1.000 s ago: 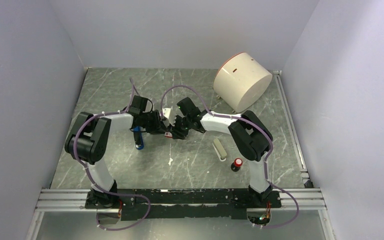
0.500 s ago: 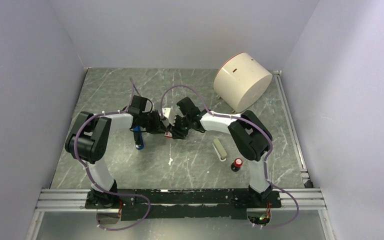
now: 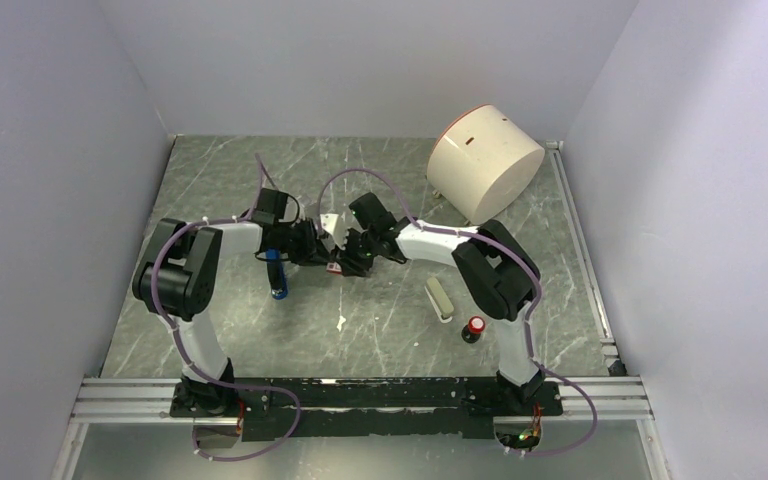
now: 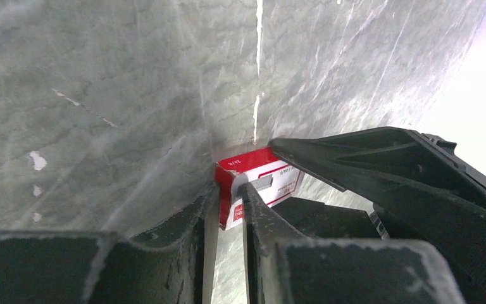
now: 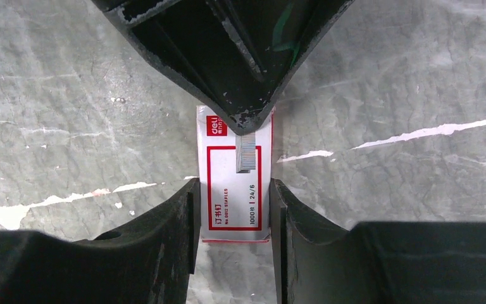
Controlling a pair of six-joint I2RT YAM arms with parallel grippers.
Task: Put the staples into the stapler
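Since a second ago both wrists have slid a little to the left across the table (image 3: pixel 220 180), and the staples box (image 5: pixel 235 190) has gone with them; the rest lies where it did. The right gripper (image 5: pixel 234 185) is clamped on the box: in its wrist view one finger presses each long side, and the white top with its red frame and lettering faces the camera. The left gripper (image 4: pixel 224 201) meets it from the opposite side with its jaws drawn down to a narrow slot. The box's red end sits in that slot, so the left gripper is pinching the end of the box while the right one holds the sides. In the right wrist view the left fingers taper to a point over the far end of the box, just above a small grey ribbed patch on the top (print or real staples, I cannot tell). From above, the box is a speck of red and white between the two grippers, near the middle of the table. The stapler (image 3: pixel 277 275) – slim and blue – lies on the marble just beside the left wrist, on the side nearer the bases, with neither gripper touching it. A beige oblong bar (image 3: pixel 440 298) lies under the right forearm, a red-capped black knob (image 3: pixel 475 327) is close beside it, and a big cream drum (image 3: pixel 485 160) lies tipped over at the far right corner.
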